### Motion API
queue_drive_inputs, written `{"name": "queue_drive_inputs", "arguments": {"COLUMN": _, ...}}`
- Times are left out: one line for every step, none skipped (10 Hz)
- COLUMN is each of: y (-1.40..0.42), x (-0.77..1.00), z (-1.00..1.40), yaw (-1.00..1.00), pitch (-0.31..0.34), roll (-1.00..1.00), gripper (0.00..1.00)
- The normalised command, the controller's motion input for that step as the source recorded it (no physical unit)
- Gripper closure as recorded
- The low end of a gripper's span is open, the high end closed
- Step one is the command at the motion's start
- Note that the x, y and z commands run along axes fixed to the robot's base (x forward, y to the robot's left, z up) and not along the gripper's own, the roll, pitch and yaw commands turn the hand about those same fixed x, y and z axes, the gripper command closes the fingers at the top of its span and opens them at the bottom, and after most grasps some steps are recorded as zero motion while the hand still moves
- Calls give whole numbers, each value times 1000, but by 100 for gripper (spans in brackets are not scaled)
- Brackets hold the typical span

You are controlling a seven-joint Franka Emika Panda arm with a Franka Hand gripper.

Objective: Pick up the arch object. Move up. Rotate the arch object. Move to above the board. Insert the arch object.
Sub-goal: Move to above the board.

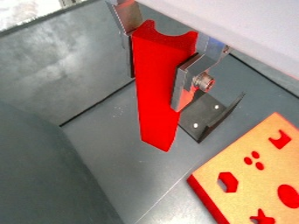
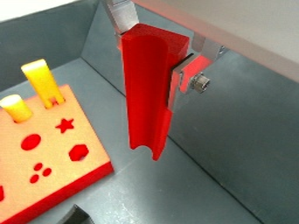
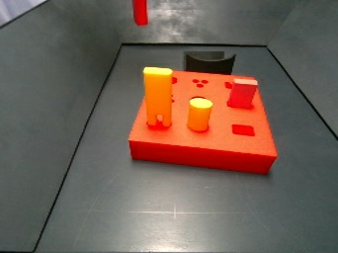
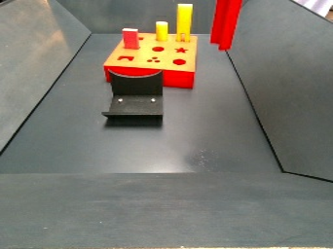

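Observation:
My gripper (image 1: 159, 54) is shut on the arch object (image 1: 155, 96), a bright-red slab with a curved notch in its end, hanging lengthwise between the silver fingers (image 1: 188, 84). Both wrist views show this grip (image 2: 153, 52), with the slab (image 2: 145, 96) above the grey floor. The board (image 1: 254, 178) is a wide red block with cut-outs and lies off to one side of the slab in both wrist views (image 2: 52, 153). In both side views the slab (image 3: 138, 10) (image 4: 227, 21) hangs high, beside the board (image 3: 199, 143) (image 4: 146, 66), not over it. The gripper itself is out of frame there.
On the board stand a tall orange-yellow piece (image 3: 158, 96), a yellow cylinder (image 3: 200, 114) and a short red block (image 3: 243, 92). A black curved-top block (image 3: 209, 61) sits behind the board. The fixture (image 4: 134, 98) (image 1: 212, 114) stands on the floor. Grey walls (image 4: 267, 88) enclose the floor.

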Motion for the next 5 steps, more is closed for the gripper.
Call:
{"name": "queue_drive_inputs", "arguments": {"y": 15, "x": -3, "z": 826, "yaw": 16, "pitch": 95, "roll": -3, "gripper": 100}}
{"name": "queue_drive_inputs", "arguments": {"y": 15, "x": 0, "z": 719, "yaw": 15, "pitch": 94, "roll": 2, "gripper": 100}}
{"name": "queue_drive_inputs", "arguments": {"y": 16, "x": 5, "z": 508, "yaw": 12, "pitch": 94, "roll": 8, "gripper": 100}}
{"name": "queue_drive_inputs", "arguments": {"y": 14, "x": 5, "z": 299, "yaw": 13, "pitch": 99, "roll": 14, "gripper": 100}}
{"name": "queue_drive_inputs", "arguments": {"y": -1000, "x": 240, "z": 54, "yaw": 1000, "pitch": 30, "roll": 59, "gripper": 100}}
